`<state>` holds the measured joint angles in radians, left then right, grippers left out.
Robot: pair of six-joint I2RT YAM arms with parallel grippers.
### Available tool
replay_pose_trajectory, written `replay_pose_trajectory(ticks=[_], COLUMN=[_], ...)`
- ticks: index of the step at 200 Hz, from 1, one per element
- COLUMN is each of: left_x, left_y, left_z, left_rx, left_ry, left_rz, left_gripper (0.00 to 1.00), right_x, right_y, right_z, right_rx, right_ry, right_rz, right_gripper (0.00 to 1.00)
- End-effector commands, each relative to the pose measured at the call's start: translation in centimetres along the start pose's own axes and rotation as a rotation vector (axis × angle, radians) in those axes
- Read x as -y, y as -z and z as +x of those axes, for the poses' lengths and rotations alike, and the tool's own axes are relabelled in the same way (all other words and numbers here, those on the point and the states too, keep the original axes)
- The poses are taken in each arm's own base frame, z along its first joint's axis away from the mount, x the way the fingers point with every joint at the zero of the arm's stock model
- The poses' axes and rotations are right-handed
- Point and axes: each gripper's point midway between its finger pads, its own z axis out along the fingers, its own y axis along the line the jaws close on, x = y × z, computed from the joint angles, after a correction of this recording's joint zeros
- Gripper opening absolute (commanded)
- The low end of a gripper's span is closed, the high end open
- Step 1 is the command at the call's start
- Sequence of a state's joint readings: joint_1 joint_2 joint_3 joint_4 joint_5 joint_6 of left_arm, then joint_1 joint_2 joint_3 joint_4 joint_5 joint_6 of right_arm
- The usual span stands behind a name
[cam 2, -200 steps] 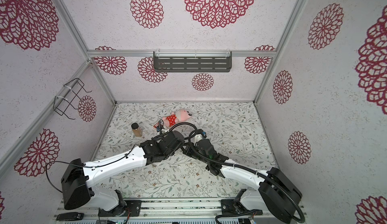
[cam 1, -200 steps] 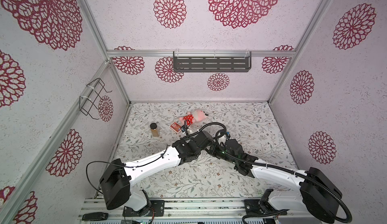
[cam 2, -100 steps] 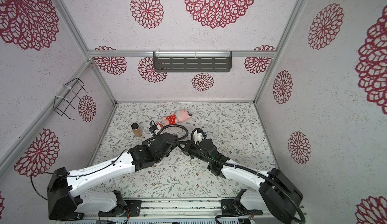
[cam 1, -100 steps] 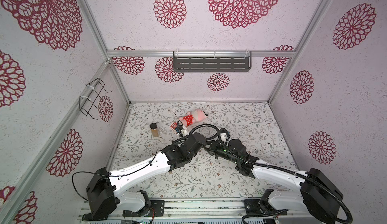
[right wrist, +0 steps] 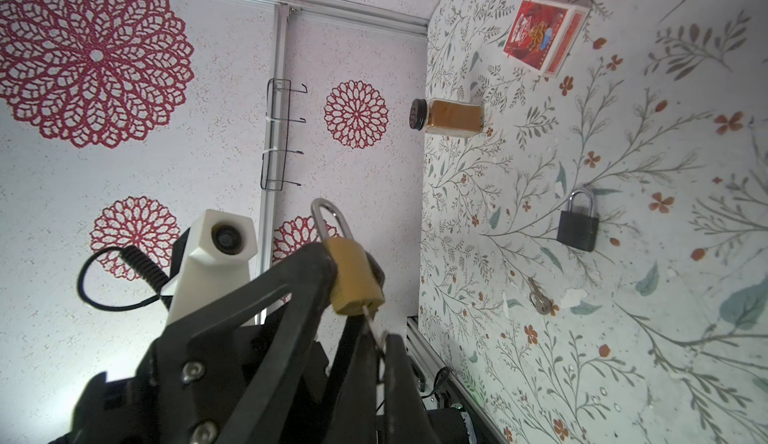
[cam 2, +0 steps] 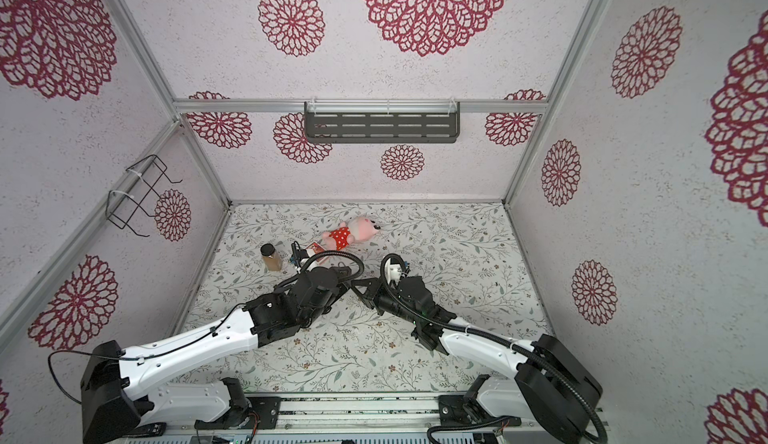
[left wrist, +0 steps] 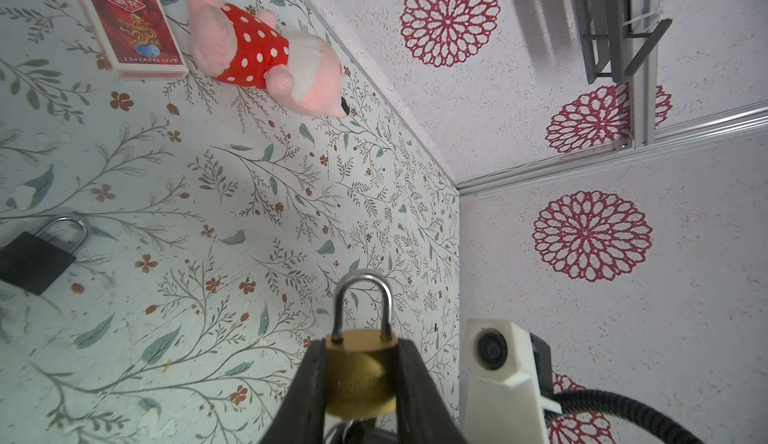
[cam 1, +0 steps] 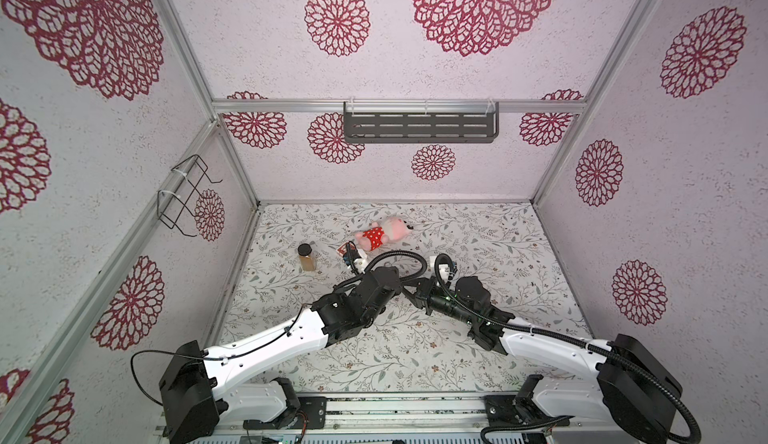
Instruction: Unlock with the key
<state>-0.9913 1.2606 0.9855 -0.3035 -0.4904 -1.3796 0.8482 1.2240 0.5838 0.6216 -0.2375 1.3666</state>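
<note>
Two padlocks and two keys are showing. The left hand (left wrist: 360,352) is pinching the brass padlock (left wrist: 360,384) at the left wrist view's lower centre. The right hand (right wrist: 376,344) is pinching the key (right wrist: 370,316) in its base. The black padlock (right wrist: 577,226) is lying on the surface (right wrist: 623,338). Only the right wrist view is showing the loose key (right wrist: 539,300) near it.

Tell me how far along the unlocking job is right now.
Done: the left gripper clamps the brass padlock, and the key is in its keyhole. In hand: the right gripper pinches that key. Left: nothing; the key is turned and the shackle sits open.
</note>
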Motion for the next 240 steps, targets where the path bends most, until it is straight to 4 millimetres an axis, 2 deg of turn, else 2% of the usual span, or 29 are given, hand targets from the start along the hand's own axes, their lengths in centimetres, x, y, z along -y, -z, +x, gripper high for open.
replay_pose_trajectory(ticks=[1,23,52,72,111,153,185,224,240], left_x=[0.8,-0.8,-2.2,-2.2,-1.2,-0.6,-0.4,-0.4,-0.1], left_y=[1.2,1.1,0.7,1.1,2.1,2.2,1.8,1.4,1.5], left_z=[-0.8,-2.2,-3.0,-2.6,-1.5,-0.3,0.7,0.8,0.9], left_rx=[-0.029,-0.014,-0.036,-0.045,-0.020,-0.032,-0.053,-0.053,-0.053], left_ry=[-0.117,-0.202,-0.319,-0.451,-0.641,-0.711,-0.739,-0.771,-0.777], left_rz=[0.014,-0.026,0.032,0.113,0.283,0.362,0.389,0.368,0.374], left_gripper=[0.00,0.00,0.00,0.00,0.00,0.00,0.00,0.00,0.00], right_x=[-3.1,-2.2,-2.0,-2.1,-2.6,-1.5,-2.0,-1.6,-0.7], right_y=[1.0,2.2,3.7,4.3,2.9,1.1,-0.4,-0.9,-0.7], right_z=[-0.8,-1.4,-2.1,-2.7,-3.1,-4.2,-4.2,-4.6,-5.1], right_rx=[0.038,0.054,0.036,0.013,-0.100,-0.165,-0.228,-0.244,-0.241], right_ry=[0.173,0.289,0.396,0.451,0.561,0.638,0.685,0.711,0.721], right_rz=[-0.012,0.117,0.232,0.269,0.319,0.449,0.469,0.501,0.562], right_gripper=[0.17,0.35,0.43,0.50,0.59,0.63,0.64,0.67,0.67])
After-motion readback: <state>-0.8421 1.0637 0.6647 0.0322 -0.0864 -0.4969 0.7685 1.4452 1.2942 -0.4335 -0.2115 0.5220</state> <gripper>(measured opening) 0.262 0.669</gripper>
